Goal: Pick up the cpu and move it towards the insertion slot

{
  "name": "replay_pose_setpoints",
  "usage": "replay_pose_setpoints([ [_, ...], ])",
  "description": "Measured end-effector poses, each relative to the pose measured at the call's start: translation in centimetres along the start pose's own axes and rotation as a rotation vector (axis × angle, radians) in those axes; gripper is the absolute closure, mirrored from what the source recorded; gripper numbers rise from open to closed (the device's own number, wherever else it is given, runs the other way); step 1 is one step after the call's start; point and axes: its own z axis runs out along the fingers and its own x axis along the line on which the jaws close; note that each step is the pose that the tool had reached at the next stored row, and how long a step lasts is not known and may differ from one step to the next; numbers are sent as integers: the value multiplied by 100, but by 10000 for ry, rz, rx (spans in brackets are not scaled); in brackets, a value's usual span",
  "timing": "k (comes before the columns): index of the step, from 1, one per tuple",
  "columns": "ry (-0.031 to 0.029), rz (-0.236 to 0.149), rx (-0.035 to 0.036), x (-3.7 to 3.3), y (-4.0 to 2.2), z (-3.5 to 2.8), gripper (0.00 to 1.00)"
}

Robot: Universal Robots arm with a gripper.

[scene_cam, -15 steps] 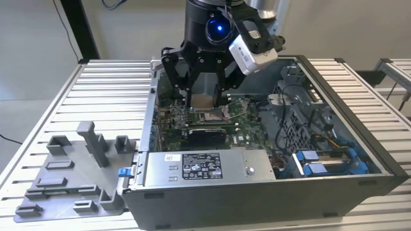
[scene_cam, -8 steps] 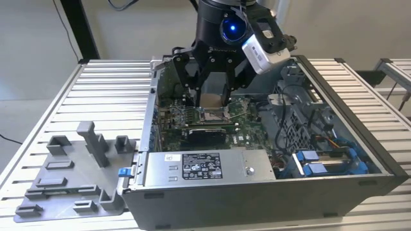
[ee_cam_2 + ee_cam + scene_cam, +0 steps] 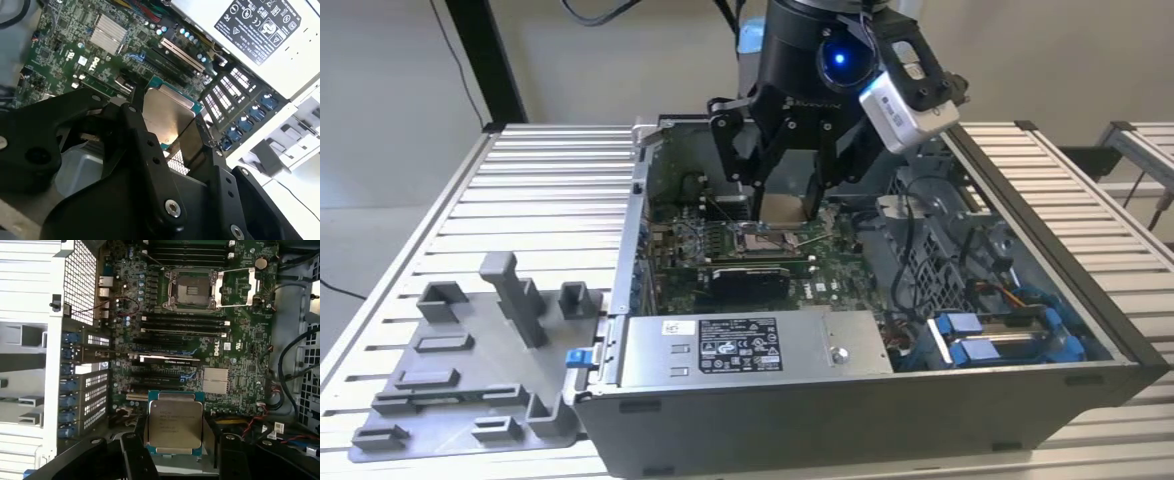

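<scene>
The gripper (image 3: 785, 198) is closed on the cpu (image 3: 783, 208). It has 1 black finger (image 3: 132, 447) on each of 2 opposite edges and holds the plate flat, with the metal top toward the wrist cameras. In the exterior view the cpu hangs above the insertion slot (image 3: 767, 238), close to it but not touching it. In the first wrist view the slot lies further along the motherboard (image 3: 240, 345) than the cpu, with rows of long black sockets between them, so I judge that the cpu is not yet exactly over the slot.

To do this step well, I think the plate should be kept level and its edges parallel to the frame of the slot. The approach should be slow and should keep above the frame and the thin lever, which seem to stand open beside the slot.

Some things are not possible to see. The places where the pads press on the cpu edges are hidden behind the fingers. How high the cpu hangs above the slot I cannot tell. The corner mark on the cpu and the contacts inside the slot are too small to make out.
</scene>
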Motion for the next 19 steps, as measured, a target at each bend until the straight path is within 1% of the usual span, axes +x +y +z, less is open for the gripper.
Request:
replay_pose_setpoints([
  [12, -1, -1, -1, -13, 5, 0, 100],
  [15, 0, 0, 0, -13, 24, 0, 100],
  [19, -1, 0, -1, -15, 70, 2, 100],
])
